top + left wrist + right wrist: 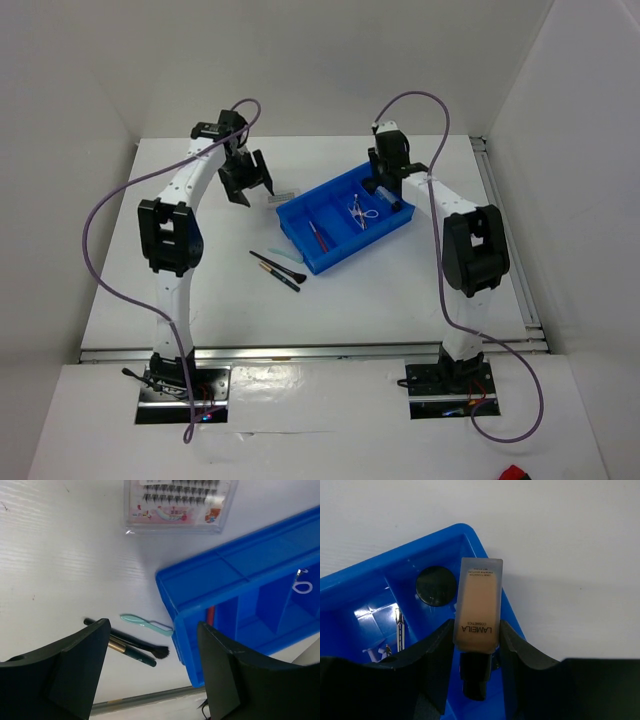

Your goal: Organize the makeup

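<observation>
Right wrist view: the right gripper has its jaws closed narrowly against the two long sides of the beige tube, which it holds with the black cap toward the wrist and the flat crimped end pointing away. The tube hangs over a corner of the blue tray; whether it touches the wall cannot be told. Just beside it, the black round jar lies in that corner compartment, and the thin clips lie in the next one. From above, the tray sits askew between the middle of the counter and its right edge, with this gripper over the tray corner nearest the far right corner of the counter. The pink stick lies in a compartment at the tray's opposite end. The left gripper hovers with its jaws spread wide and nothing between them, toward the far edge and left of centre. The white card, in a clear case, lies flat near the far edge, just beside the tray. Nearer the middle of the counter, a teal-handled tool reaches the tray's wall, while the black brush and the pencil lie side by side just in front of it.
</observation>
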{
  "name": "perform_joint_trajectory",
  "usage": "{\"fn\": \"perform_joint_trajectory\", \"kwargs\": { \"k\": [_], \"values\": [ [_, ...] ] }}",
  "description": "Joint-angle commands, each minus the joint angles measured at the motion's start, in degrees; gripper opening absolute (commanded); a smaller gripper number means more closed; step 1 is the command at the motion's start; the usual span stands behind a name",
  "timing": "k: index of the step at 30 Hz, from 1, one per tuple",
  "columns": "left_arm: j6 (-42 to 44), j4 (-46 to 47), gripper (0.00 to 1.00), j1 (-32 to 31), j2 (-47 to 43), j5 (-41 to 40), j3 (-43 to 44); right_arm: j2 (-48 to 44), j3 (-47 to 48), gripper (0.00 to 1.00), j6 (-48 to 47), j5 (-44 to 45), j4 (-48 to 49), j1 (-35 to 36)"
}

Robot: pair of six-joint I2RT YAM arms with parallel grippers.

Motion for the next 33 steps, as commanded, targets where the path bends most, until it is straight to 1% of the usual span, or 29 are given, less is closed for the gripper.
{"fn": "perform_joint_trajectory", "kwargs": {
  "k": [1, 6, 11, 16, 17, 20, 21, 22, 26, 29, 31, 33],
  "values": [
    [0.4, -1.6, 0.83, 0.6, 3.2, 0.5, 3.0, -0.9, -0.9, 0.3, -0.5, -3.2, 3.3, -0.3],
    [1.0, -1.1, 0.83, -0.7, 8.5, -0.2, 5.4, 0.3, -2.0, 0.33, -0.5, -4.4, 2.1, -0.8],
    [1.0, 0.1, 0.83, -1.9, 10.4, -2.1, 6.1, 0.3, -3.9, 0.33, -0.5, -5.0, 1.6, -0.8],
    [0.4, 2.1, 0.83, -2.4, 12.0, -1.3, 6.6, -0.2, -5.6, 0.33, -0.5, -5.5, 1.0, -0.8],
    [0.4, 2.8, 0.83, -2.4, 12.0, -1.3, 7.3, -0.2, -5.6, 0.34, -0.5, -5.5, 1.0, -0.8],
    [0.4, 4.0, 0.83, -2.4, 13.3, -1.9, 8.6, -0.2, -5.6, 0.49, -0.5, -5.0, -0.2, -0.8],
    [0.4, 4.0, 0.83, -2.4, 14.2, -2.6, 9.2, -0.2, -5.6, 0.56, -0.5, -5.0, -0.8, -0.8],
    [0.4, 4.0, 0.83, -2.4, 15.3, -2.6, 10.0, -0.2, -5.1, 0.69, -0.5, -4.4, -0.8, -0.8],
    [2.2, 4.0, 0.83, -2.4, 16.1, -5.0, 11.2, -2.6, -3.8, 0.91, 0.5, -3.9, -2.7, -0.8],
    [4.3, 5.9, 0.83, -2.9, 16.1, -6.5, 11.2, -5.2, -2.5, 0.98, 0.5, -3.9, -4.0, -0.8],
    [5.7, 6.5, 0.91, -2.9, 16.1, -8.3, 11.2, -7.0, -1.8, 0.99, 1.1, -4.4, -5.4, -0.8],
    [6.3, 7.9, 1.0, -3.6, 16.1, -8.3, 11.2, -8.4, -1.8, 0.99, 1.7, -4.4, -6.2, -0.8]
  ]
}}
